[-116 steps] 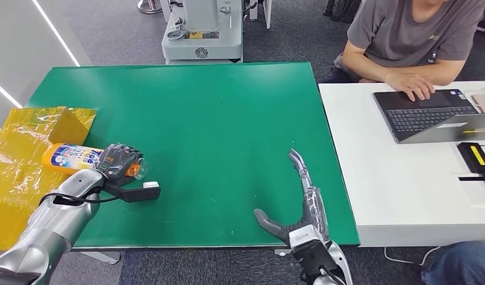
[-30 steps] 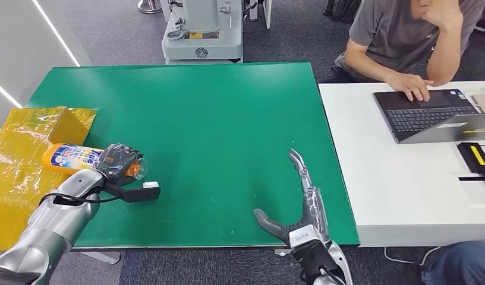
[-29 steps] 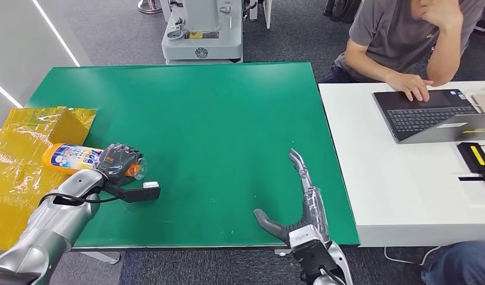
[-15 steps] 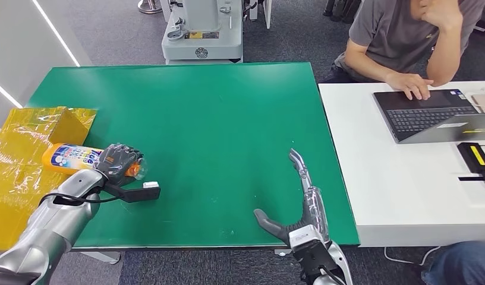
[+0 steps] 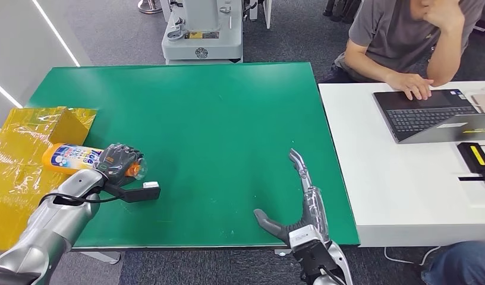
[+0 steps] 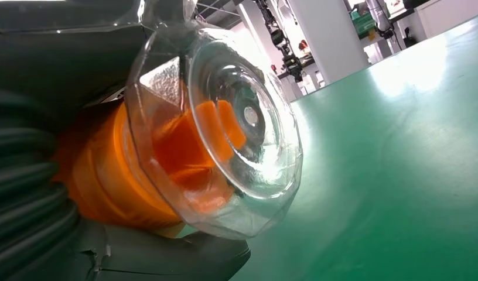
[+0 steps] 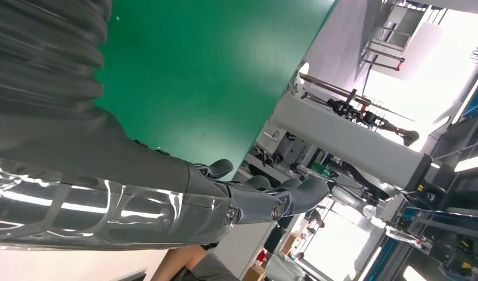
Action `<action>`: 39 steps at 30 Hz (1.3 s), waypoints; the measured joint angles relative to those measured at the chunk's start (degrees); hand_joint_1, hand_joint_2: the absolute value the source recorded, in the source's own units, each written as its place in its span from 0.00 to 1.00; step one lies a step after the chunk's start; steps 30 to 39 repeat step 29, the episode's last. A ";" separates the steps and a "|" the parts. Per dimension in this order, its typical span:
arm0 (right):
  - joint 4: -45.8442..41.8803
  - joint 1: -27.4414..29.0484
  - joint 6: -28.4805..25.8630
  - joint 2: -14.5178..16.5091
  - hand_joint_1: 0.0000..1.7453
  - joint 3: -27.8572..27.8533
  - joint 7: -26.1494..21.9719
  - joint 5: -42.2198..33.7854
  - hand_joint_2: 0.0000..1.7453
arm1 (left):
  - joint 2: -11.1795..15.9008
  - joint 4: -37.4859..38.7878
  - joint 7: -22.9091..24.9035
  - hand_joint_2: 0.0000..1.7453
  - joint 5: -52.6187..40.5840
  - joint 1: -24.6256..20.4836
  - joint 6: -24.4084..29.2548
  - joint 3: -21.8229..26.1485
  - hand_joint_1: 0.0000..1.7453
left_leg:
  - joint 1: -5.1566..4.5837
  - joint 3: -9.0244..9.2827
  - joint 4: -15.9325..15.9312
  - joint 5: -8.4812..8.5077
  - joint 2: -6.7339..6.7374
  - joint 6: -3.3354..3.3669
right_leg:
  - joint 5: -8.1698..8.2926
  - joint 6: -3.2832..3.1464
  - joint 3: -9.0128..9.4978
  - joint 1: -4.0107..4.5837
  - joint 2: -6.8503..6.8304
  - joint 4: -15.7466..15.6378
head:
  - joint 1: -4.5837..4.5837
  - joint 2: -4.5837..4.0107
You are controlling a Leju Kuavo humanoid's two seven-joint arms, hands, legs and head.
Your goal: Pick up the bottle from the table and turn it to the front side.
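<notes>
An orange bottle [image 5: 71, 158] with a white and blue label lies on its side at the left edge of the green table [image 5: 216, 113]. My left hand [image 5: 118, 161] grips it at the neck, fingers wrapped around it. Close up in the left wrist view, the bottle's clear cap [image 6: 225, 134] over the orange neck sticks out past my left hand [image 6: 31, 193]. My right hand [image 5: 299, 199] is held raised and open near the table's front edge, fingers stretched out, holding nothing. In the right wrist view the right hand [image 7: 166, 181] is held extended over the green surface.
Yellow film and a yellow box [image 5: 32, 136] lie left of the table under the bottle's base. A white table [image 5: 400, 178] on the right holds a laptop [image 5: 430, 116], with a person [image 5: 406, 41] seated behind it. A grey machine [image 5: 201, 29] stands beyond the far edge.
Neither arm nor the bottle has moved. Since the oldest frame the person at the laptop has raised one hand to their head.
</notes>
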 joint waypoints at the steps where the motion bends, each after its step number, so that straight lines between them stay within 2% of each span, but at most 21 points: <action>1: 0.00 0.00 0.00 0.00 0.00 0.00 0.00 0.00 1.00 | 0.00 0.00 0.00 1.00 0.00 0.00 0.00 0.00 1.00 | 0.00 0.00 0.00 0.00 0.00 0.00 | 0.00 0.00 0.00 0.00 0.00 0.00 | 0.00 0.00; 21: 0.00 0.00 0.00 0.00 0.00 0.00 0.00 0.00 1.00 | 0.00 0.00 -0.01 1.00 0.00 0.00 0.00 0.00 1.00 | 0.00 0.00 0.00 0.00 0.00 0.00 | 0.00 0.00 0.00 0.00 0.00 0.00 | 0.00 -0.01; 25: 0.01 -0.03 0.02 0.00 0.00 0.00 -0.01 0.01 1.00 | 0.01 0.01 0.22 1.00 0.07 0.00 0.31 0.00 0.00 | 0.00 -0.01 0.00 0.00 0.00 0.00 | 0.00 0.00 0.01 0.00 0.00 0.01 | 0.00 -0.01; 26: 0.07 -0.19 0.13 0.02 0.00 0.00 -0.08 0.01 1.00 | 0.01 0.02 1.06 1.00 0.34 0.05 1.35 0.04 0.00 | 0.00 -0.02 0.00 0.00 0.00 0.00 | 0.01 -0.01 0.02 0.00 0.00 0.01 | 0.01 -0.01; 29: 0.71 -1.70 0.71 0.22 0.00 0.04 -0.39 0.10 1.00 | -0.11 0.15 5.94 1.00 1.71 0.48 9.66 0.73 0.00 | 0.00 -0.01 0.00 0.00 0.06 0.00 | 0.02 -0.03 0.02 0.00 0.05 0.03 | 0.00 -0.01; 39: 0.71 -1.70 0.71 0.22 0.00 0.04 -0.39 0.10 1.00 | -0.11 0.15 5.94 1.00 1.71 0.48 9.66 0.73 0.00 | 0.00 -0.01 0.00 0.00 0.06 0.00 | 0.02 -0.03 0.02 0.00 0.05 0.03 | 0.00 -0.01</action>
